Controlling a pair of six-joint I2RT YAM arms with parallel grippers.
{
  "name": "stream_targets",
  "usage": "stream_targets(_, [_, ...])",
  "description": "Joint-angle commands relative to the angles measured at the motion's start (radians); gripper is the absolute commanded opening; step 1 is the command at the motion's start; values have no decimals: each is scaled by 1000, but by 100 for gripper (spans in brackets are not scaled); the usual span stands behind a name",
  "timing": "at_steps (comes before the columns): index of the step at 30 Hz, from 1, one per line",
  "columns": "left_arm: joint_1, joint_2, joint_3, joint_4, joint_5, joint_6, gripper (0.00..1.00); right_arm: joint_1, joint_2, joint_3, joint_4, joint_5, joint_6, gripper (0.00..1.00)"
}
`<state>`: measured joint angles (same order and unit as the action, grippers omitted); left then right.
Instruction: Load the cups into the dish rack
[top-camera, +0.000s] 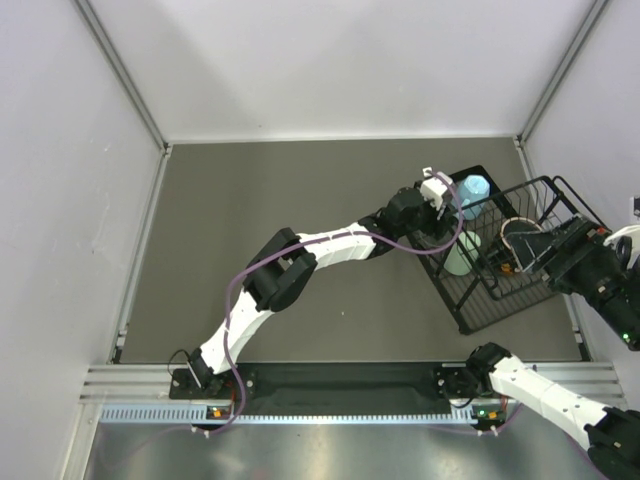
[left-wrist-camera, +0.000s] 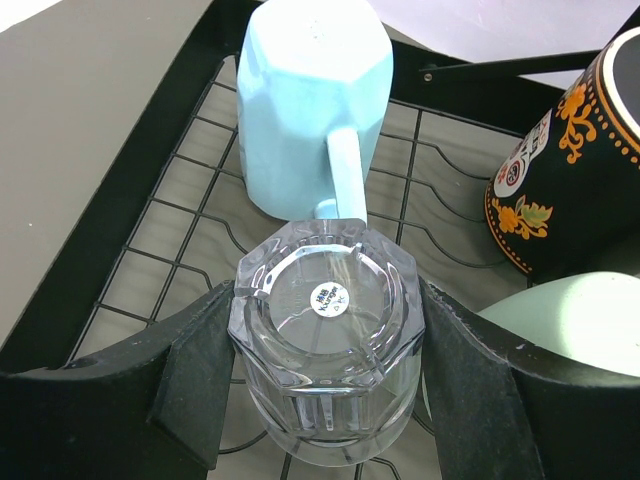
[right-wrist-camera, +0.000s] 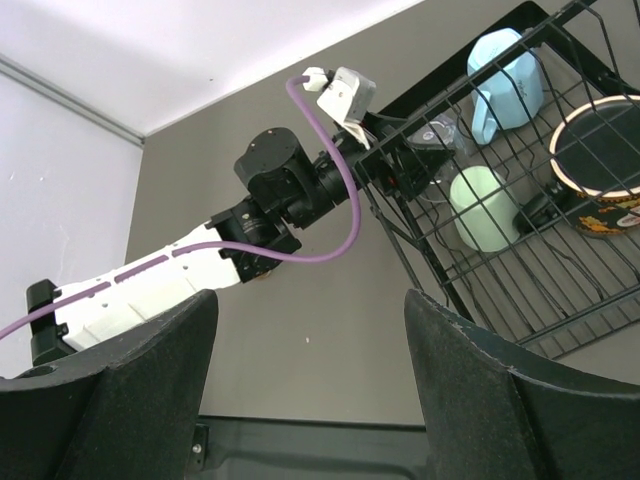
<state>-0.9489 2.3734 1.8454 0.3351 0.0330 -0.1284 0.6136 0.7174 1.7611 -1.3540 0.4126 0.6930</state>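
The dish rack (left-wrist-camera: 105, 225) sits at the right side of the gray table (top-camera: 300, 250), turned at an angle to the table's edges. The left arm (right-wrist-camera: 150, 275) reaches across to the rack's far-left corner. Its fingers (left-wrist-camera: 200, 390) are opening around the clear ribbed cup (left-wrist-camera: 325, 340), one pad against each side. The cup is upside down, with its thick base and a small sticker facing up. It is inside the rack's frame, above the wire floor; I cannot tell whether its rim touches the wires.

Just beyond the clear cup stands the light blue mug (left-wrist-camera: 310, 110). It is also upside down on the rack floor, and its handle points toward the clear cup and almost touches its base. To the right is the dark mug (left-wrist-camera: 570, 180), which has orange flower patterns on its outside; it stands on the rack floor. Below it, at the lower right of the left wrist view, the mint green cup (left-wrist-camera: 570, 320) lies in the rack close to the left arm's right finger.

The right arm's fingers (right-wrist-camera: 130, 390) are spread wide with nothing between them. They hang at the rack's right side, apart from the cups, and face across the rack toward the left arm.
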Motion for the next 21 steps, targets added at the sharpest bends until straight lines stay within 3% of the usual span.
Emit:
stream_targets(1, [-1, -42, -2, 82, 8, -5, 71, 15, 17, -5, 26, -6, 7, 75])
stream_targets(7, [-1, -49, -12, 82, 24, -5, 73, 15, 13, -2, 26, -5, 8, 75])
stream_targets(8, [-1, -51, -14, 82, 22, -2, 80, 14, 11, -3, 26, -6, 8, 75])
stream_targets(13, [-1, -56, -15, 76, 19, 3, 89, 15, 19, 0, 23, -8, 7, 75])
stream_targets(21, [2, -83, -35, 79, 16, -4, 89, 14, 22, 1, 27, -12, -3, 75])
